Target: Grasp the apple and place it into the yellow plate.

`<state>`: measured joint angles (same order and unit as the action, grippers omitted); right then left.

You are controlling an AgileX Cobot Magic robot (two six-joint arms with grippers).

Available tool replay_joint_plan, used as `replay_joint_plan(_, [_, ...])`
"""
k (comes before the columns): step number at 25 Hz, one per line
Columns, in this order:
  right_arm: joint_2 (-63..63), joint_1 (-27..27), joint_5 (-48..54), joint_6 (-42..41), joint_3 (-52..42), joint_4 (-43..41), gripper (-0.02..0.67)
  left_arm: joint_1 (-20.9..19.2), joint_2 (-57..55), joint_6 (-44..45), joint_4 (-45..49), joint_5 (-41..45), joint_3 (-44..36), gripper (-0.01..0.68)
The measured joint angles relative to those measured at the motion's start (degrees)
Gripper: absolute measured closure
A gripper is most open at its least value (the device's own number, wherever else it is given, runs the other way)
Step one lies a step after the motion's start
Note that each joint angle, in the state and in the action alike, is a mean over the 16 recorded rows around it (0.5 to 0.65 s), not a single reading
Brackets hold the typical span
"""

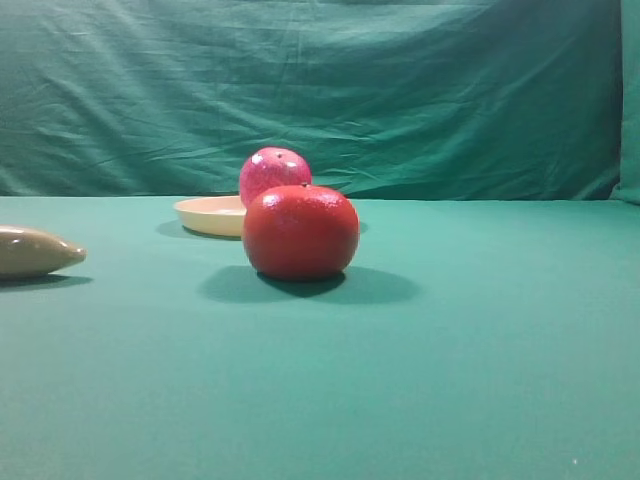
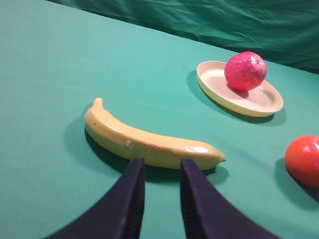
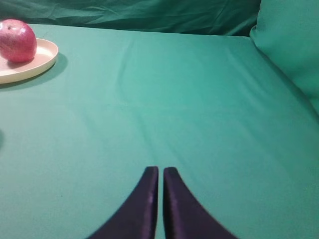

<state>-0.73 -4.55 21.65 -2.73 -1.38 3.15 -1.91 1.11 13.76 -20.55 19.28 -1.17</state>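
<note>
The apple (image 2: 244, 70) already sat in the yellow plate (image 2: 259, 102), well ahead of both empty grippers: left gripper (image 2: 162, 172) slightly parted, right gripper (image 3: 160, 174) nearly closed.

In the high view, the red fruit (image 1: 300, 231) stands in front and hides the bottom of the apple (image 1: 273, 171) and the plate's (image 1: 208, 215) right side. At 9 o'clock, the left edge cuts off the banana (image 1: 36, 250), so only its tip shows. No arms show there.

In the left wrist view, the right edge cuts the red fruit (image 2: 304, 160) at 3 o'clock.

In the right wrist view, the left edge cuts the plate (image 3: 30, 62) at 10 o'clock. The bottom edge cuts off both grippers' (image 2: 161, 191) (image 3: 160, 189) fingers.
</note>
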Motion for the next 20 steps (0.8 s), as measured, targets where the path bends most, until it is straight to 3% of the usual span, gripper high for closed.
replay_joint_plan(20, [-0.02,0.00,0.00,0.00,0.00,0.00,0.649,0.00,0.00,0.00,0.00,0.00,0.00,0.516])
